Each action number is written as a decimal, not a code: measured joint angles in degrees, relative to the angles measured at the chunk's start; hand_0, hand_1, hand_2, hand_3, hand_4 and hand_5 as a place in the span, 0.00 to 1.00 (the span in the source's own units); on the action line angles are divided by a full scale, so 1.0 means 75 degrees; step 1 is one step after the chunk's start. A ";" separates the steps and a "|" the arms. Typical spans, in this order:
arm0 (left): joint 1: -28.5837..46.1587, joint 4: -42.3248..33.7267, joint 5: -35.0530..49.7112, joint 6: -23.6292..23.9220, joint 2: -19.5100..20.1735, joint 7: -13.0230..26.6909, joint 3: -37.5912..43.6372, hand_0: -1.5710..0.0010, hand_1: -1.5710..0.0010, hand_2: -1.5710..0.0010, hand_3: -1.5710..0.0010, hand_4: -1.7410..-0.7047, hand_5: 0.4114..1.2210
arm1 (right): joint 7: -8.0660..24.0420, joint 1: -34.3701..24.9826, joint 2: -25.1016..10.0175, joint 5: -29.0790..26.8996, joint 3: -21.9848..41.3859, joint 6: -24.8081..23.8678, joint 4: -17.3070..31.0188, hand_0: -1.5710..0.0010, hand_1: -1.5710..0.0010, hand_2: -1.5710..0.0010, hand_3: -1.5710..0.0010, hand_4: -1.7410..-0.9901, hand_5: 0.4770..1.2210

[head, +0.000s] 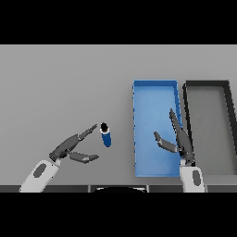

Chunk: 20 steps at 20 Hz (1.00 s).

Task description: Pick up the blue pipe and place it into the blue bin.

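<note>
A short blue pipe [106, 134] with a dark open end lies on the grey table, left of the blue bin [137, 139]. My left hand [69, 146] is just left of the pipe, open, its fingertips reaching close to the pipe's dark end and its thumb spread below. No finger closes on the pipe. My right hand [180, 139] hovers over the right part of the blue bin, open, fingers straight and pointing away from me, thumb out to the left.
A dark grey bin [230, 129] stands right beside the blue bin on its right. Both bins hold nothing. The grey table [60, 83] stretches to the left and back.
</note>
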 measured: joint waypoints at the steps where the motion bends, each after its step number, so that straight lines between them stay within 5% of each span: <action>1: -0.0191 0.0192 -0.0054 0.0014 -0.0215 0.0112 -0.0068 1.00 1.00 1.00 1.00 0.60 0.04 | 0.0115 -0.0056 0.0051 0.0001 0.0013 -0.0039 -0.0035 1.00 1.00 1.00 1.00 0.62 0.19; 10: -0.1068 0.1568 -0.0562 0.0184 -0.1551 0.0253 -0.0462 1.00 1.00 1.00 1.00 0.64 0.04 | 0.0135 0.0169 0.0036 -0.0045 -0.0048 -0.0058 -0.0186 1.00 1.00 1.00 1.00 0.63 0.16; 14: -0.1331 0.2031 -0.0473 0.0077 -0.1921 -0.0298 -0.0413 1.00 1.00 0.99 0.99 0.61 0.12 | 0.0208 0.0071 0.0077 -0.0031 -0.0023 -0.0042 -0.0068 1.00 1.00 1.00 1.00 0.63 0.17; 16: -0.1371 0.2221 -0.0353 0.0133 -0.2271 -0.0401 -0.0391 0.99 0.90 0.81 0.84 0.51 0.24 | 0.0134 0.0017 0.0035 -0.0041 -0.0086 -0.0043 0.0031 1.00 1.00 1.00 1.00 0.64 0.17; 18: -0.1455 0.2421 0.0020 0.0118 -0.2528 -0.0344 -0.0168 0.72 0.62 0.55 0.54 0.38 0.51 | -0.0016 0.0122 0.0079 -0.0015 -0.0040 -0.0029 0.0029 1.00 1.00 1.00 1.00 0.64 0.17; 20: -0.1394 0.2489 0.0039 0.0290 -0.2699 -0.0352 -0.0141 0.46 0.40 0.36 0.36 0.25 0.69 | -0.0048 0.0132 0.0071 0.0001 -0.0023 -0.0050 -0.0100 1.00 1.00 1.00 1.00 0.64 0.18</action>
